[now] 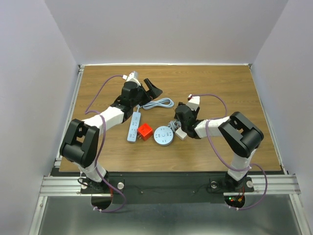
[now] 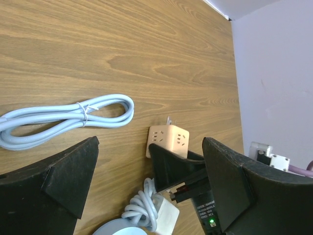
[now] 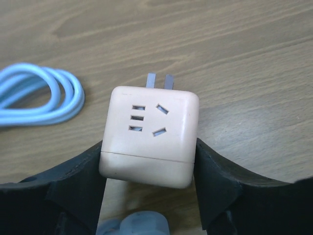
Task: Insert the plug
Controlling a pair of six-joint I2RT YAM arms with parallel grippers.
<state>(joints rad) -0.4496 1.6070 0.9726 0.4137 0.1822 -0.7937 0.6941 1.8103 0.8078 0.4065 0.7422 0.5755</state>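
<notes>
My right gripper (image 3: pixel 148 147) is shut on a pale peach cube socket (image 3: pixel 149 137), one finger on each side. The cube's two metal plug prongs (image 3: pixel 160 80) point away from the wrist, just over the wooden table. In the top view the right gripper (image 1: pixel 180 113) is at the table's middle, right of a white power strip (image 1: pixel 134 126). My left gripper (image 1: pixel 150 88) is open and empty, farther back. From the left wrist view (image 2: pixel 149 147) the cube (image 2: pixel 168 141) shows between the right gripper's black fingers (image 2: pixel 171 166).
A coiled light-blue cable (image 1: pixel 157 104) lies between the two grippers; it also shows in both wrist views (image 2: pixel 68 117) (image 3: pixel 34 95). A red cube (image 1: pixel 144 131), a grey round disc (image 1: pixel 163 135) and a white charger with wound cord (image 1: pixel 181 133) lie near the strip.
</notes>
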